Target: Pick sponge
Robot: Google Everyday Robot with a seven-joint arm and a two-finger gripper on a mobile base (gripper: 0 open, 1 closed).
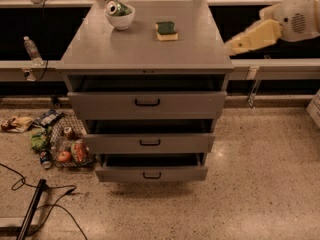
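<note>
Green-topped, the sponge point(166, 30) is laid on the grey cabinet top point(135, 51), right of the white bowl point(120, 20). The gripper point(245, 40) is held off its right edge; open or closed cannot be told.

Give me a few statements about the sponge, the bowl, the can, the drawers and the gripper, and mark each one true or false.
1. The sponge lies on the cabinet top, to the right of the white bowl. True.
2. The green can stands on the cabinet top beside the bowl. False: it lies inside the bowl.
3. The gripper is touching the sponge. False: it hangs by the cabinet's right edge, apart from the sponge.
4. All three drawers are pulled partly open. True.
</note>
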